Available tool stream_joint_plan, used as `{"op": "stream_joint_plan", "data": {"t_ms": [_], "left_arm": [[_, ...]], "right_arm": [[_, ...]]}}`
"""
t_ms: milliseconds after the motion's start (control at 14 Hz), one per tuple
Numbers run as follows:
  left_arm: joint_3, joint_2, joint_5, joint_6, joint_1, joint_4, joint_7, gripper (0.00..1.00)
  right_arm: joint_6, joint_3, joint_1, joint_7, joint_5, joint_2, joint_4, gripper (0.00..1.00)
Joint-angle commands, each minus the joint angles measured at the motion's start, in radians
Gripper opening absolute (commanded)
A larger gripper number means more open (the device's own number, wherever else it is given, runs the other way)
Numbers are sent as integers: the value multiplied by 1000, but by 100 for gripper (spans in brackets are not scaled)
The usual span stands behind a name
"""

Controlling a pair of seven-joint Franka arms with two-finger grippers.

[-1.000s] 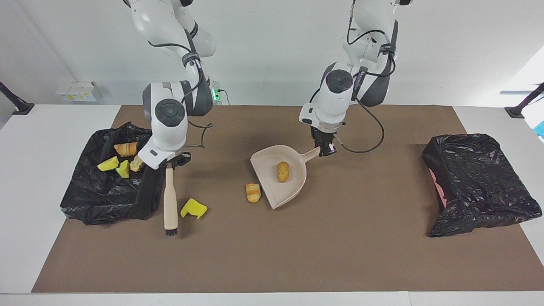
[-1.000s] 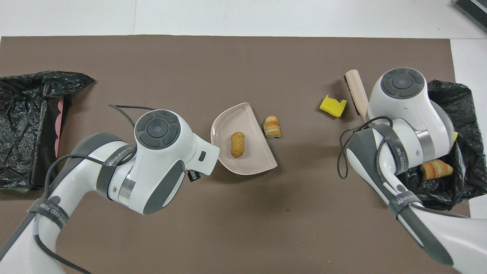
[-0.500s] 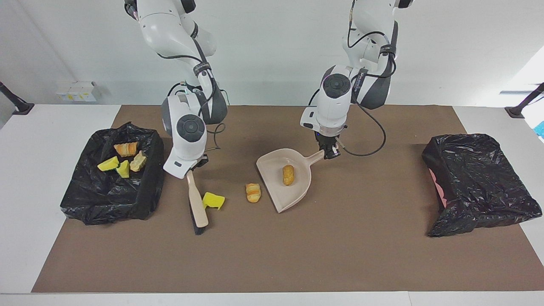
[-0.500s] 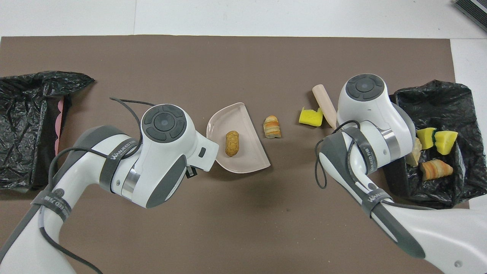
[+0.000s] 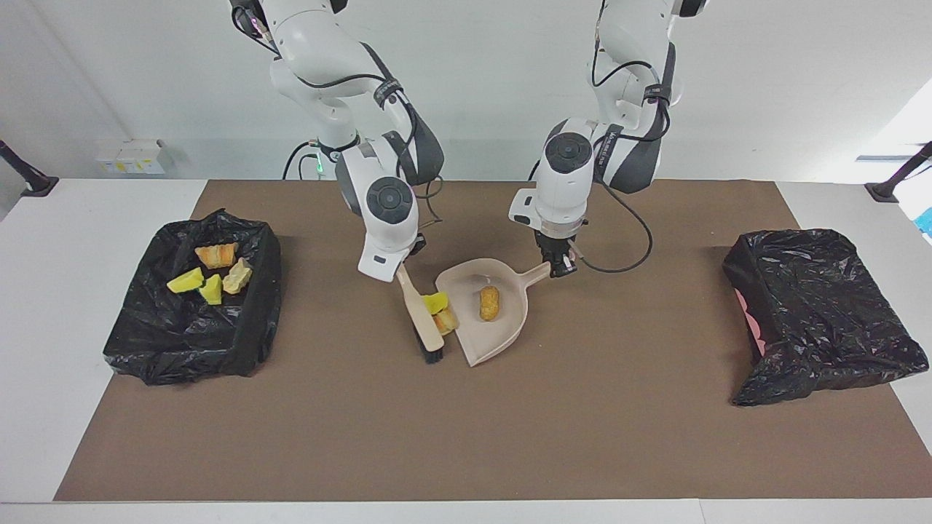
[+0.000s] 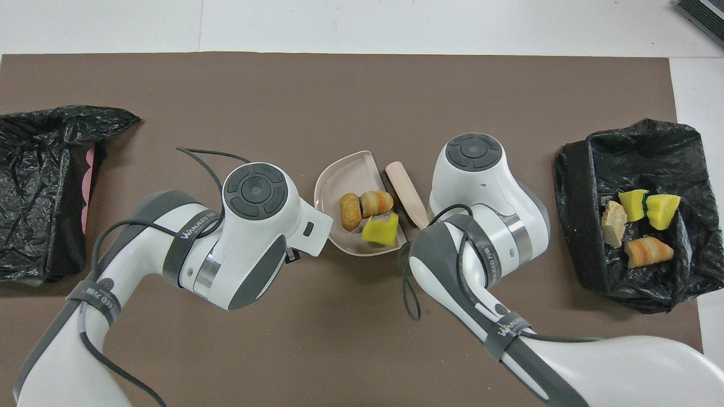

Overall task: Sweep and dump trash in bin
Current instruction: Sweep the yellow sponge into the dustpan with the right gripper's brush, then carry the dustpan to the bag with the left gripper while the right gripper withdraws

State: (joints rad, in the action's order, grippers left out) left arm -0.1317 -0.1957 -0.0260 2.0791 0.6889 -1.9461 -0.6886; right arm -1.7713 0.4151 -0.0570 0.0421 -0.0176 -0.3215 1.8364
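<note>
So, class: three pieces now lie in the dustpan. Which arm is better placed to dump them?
Left: its tool holds the dustpan handle; the right tool holds only the brush.

Seven small pieces of trash sit in two groups. Three are gathered at the table's center: a brown bread-like roll (image 5: 489, 303) lying inside a beige dustpan (image 5: 510, 320), an orange-tan striped croissant piece (image 6: 376, 203) touching it at its 3 o'clock in the overhead view, and a yellow spongy wedge (image 6: 381, 229) at the roll's 5 o'clock, at the pan's open edge. Four more lie in a black-lined bin (image 5: 145, 342) at the right arm's end: two yellow wedges (image 5: 186, 281), a tan chunk (image 5: 237, 276), and a striped croissant (image 5: 215, 254).
</note>
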Motion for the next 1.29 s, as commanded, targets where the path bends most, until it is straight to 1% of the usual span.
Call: {"op": "stream_joint_plan", "data": {"t_ms": [0,71,214,357,500,571,714,786,857,1000,1071,1214], "left_arm": [[0,19,-17,70,9,-43,0,0],[0,19,-15,73,4,-43,-26,0],[-2,15,23,82,-14,-39,-115,0],[-2,9,75,102,-66,-36,-199,0],[0,13,86,104,-116,-28,-274,0],[0,18,87,102,-147,-27,-310,0],[0,22,130,98,-208,-16,-421,0],[0,24,162,98,-245,-11,-499,0],[-2,19,193,90,-287,1,-584,0],[0,15,209,79,-362,30,-722,0],[0,13,209,50,-399,54,-774,0],[0,12,209,-25,-457,107,-857,0]], "right_arm": [[18,8,-59,77,89,25,2,0],[26,8,-69,106,112,27,-11,0],[55,7,-43,110,119,41,-35,0],[78,5,-15,116,128,90,-37,0],[105,2,-14,136,136,139,-32,0],[121,2,-14,163,136,154,-32,0],[130,7,-27,298,136,185,-28,0],[119,14,-39,377,136,200,-10,0],[87,19,-75,437,142,228,30,0],[-29,19,-128,537,198,294,128,0],[-49,19,-162,568,234,320,154,0],[-53,19,-207,614,286,358,193,0]]}}
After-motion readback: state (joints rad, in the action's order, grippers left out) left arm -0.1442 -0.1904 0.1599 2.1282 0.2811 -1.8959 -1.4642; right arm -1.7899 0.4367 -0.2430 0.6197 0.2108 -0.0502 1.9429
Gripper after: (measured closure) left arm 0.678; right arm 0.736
